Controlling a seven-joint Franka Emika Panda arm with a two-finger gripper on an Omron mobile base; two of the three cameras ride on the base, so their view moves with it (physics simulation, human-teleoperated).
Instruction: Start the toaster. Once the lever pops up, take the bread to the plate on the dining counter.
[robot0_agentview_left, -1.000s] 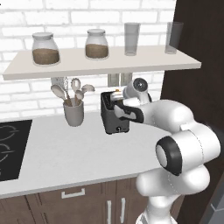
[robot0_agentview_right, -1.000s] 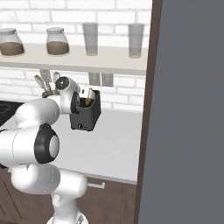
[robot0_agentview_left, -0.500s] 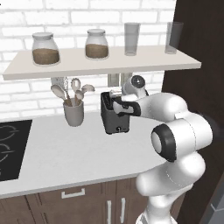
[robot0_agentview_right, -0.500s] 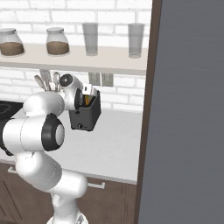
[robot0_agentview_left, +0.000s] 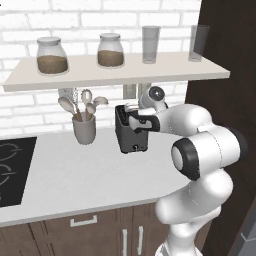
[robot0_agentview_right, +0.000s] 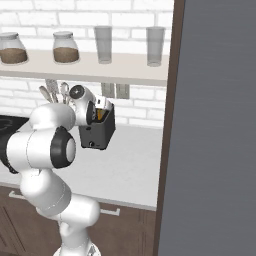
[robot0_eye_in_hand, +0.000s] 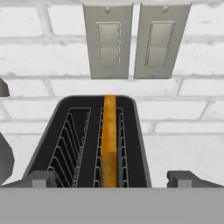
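Illumination is even and bright throughout, with no glare. Soft shadow lies beneath the shelf (robot0_agentview_left: 115, 72) in the upper frame. Rendering is slightly coarse; edges appear undistorted.

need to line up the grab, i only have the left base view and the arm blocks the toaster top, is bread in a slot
Observer: Yes. In the hand view the bread stands on edge in the right-hand slot of the toaster; the left-hand slot holds bare wire guides.
Operator: where are the fingers
Observer: The gripper looks down over the toaster's near end, one fingertip on each side, wide apart.
Operator: anything behind it
Observer: Two wall switch plates sit on the brick wall above the toaster's far end.
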